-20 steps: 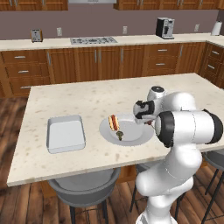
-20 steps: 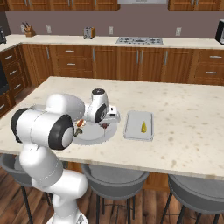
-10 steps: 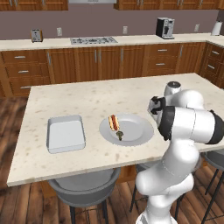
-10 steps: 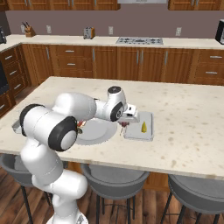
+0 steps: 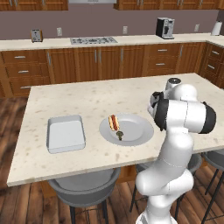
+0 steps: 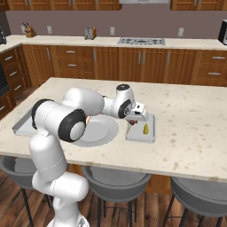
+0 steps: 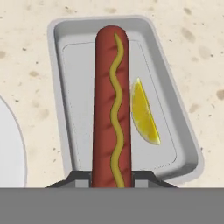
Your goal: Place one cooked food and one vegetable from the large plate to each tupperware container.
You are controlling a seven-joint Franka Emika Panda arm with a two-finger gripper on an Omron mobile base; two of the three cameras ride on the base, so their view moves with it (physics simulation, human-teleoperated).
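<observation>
The arm has swung from the plate to the right tray. Jaws clamp the sausage above it, beside the yellow wedge. Hot dog and mushroom bit remain on the plate; the left tray lies unfilled.

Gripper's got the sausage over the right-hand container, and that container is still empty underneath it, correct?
Not empty. The hand view shows a yellow wedge already lying in the container beside the sausage. The rest holds: the gripper holds the sausage above that container.

Island counter: plate, two trays
</observation>
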